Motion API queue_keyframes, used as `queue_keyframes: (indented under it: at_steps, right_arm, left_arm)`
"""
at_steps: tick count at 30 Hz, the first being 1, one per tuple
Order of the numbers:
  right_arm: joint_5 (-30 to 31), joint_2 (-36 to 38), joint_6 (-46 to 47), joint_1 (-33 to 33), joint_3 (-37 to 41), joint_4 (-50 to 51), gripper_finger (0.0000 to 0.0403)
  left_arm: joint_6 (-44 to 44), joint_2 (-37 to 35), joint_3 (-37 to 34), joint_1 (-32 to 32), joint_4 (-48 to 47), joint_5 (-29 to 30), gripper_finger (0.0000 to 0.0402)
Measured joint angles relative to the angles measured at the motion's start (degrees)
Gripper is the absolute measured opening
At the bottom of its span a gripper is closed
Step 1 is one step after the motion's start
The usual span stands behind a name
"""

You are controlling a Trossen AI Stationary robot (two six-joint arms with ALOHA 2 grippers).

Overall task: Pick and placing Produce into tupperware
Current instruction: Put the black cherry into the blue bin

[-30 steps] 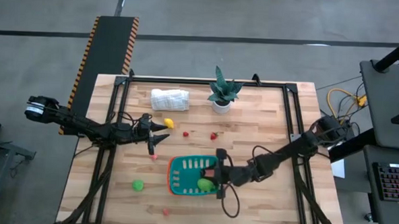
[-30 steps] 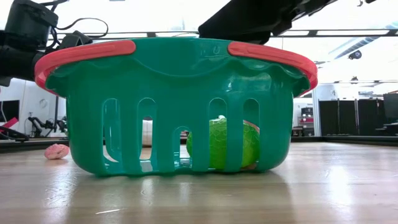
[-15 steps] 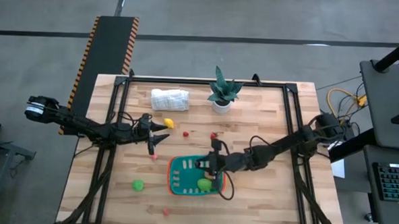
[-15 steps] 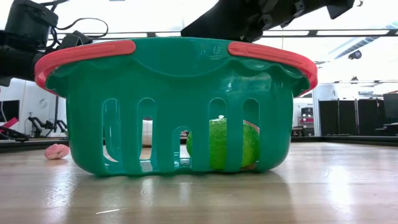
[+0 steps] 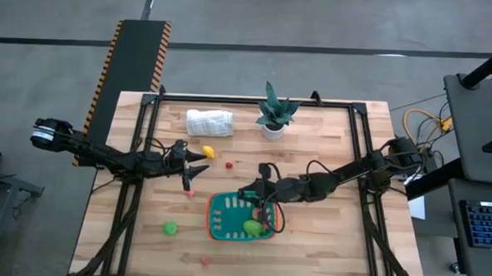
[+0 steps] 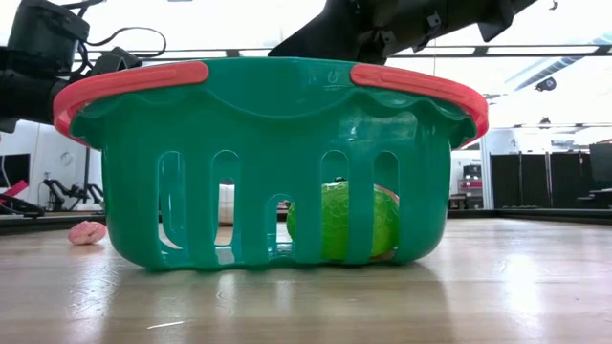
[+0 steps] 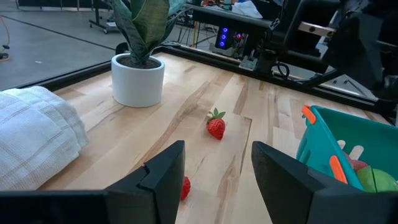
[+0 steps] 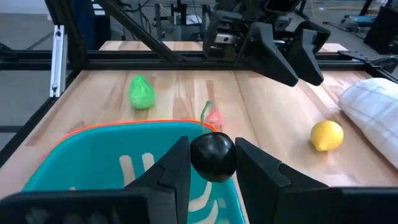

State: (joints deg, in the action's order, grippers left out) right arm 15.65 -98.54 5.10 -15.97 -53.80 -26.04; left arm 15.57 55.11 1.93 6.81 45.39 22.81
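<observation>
While right gripper [image 8: 212, 163] hangs over tupperware [image 5: 217, 228], fingers pinching dark round fruit [image 8: 212, 157], only green piece [image 6: 344, 220] plus something reddish lies inside. Left on table: lemon [image 5: 207, 152], two strawberries [image 7: 216, 126], green pear [image 5: 170, 228], pink piece [image 6: 87, 232]. Left gripper [image 7: 214, 171] waits near lemon, fingers apart, empty.

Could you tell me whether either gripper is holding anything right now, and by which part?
The right gripper holds a dark round fruit by its sides, between its fingers, above the tupperware. The left gripper is open and empty.
</observation>
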Motion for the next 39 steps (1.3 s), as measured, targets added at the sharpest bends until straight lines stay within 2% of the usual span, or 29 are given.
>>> queue_keyframes:
  at_steps: [10, 16, 21, 30, 34, 39]
  right_arm:
    - [-0.6, 0.0, 7.2, 0.2, 0.0, 1.5, 0.0098]
    - [-0.6, 0.0, 13.9, 0.1, -0.5, 7.2, 0.0098]
    - [-0.6, -0.1, 16.0, -0.5, -5.3, 19.1, 0.0098]
    - [-0.6, -0.2, 14.3, -3.0, -14.7, 32.5, 0.0098]
    - [-0.9, -2.1, 14.0, -2.9, -18.7, 38.8, 0.0098]
    - [-3.2, -7.2, 12.2, -2.9, -24.0, 41.9, 0.0098]
  left_arm:
    - [0.0, 0.0, 0.0, 0.0, 0.0, 0.6, 0.0173]
    - [-1.0, 0.0, 0.0, 0.0, 0.0, 0.7, 0.0173]
    - [-1.2, 0.0, 0.0, 0.0, 0.0, 0.7, 0.0173]
    - [-1.2, 0.0, 0.0, 0.0, 0.0, 0.7, 0.0173]
    - [-1.3, 0.0, 0.0, 0.0, 0.0, 0.7, 0.0173]
    - [-1.3, 0.0, 0.0, 0.0, 0.1, 0.7, 0.0173]
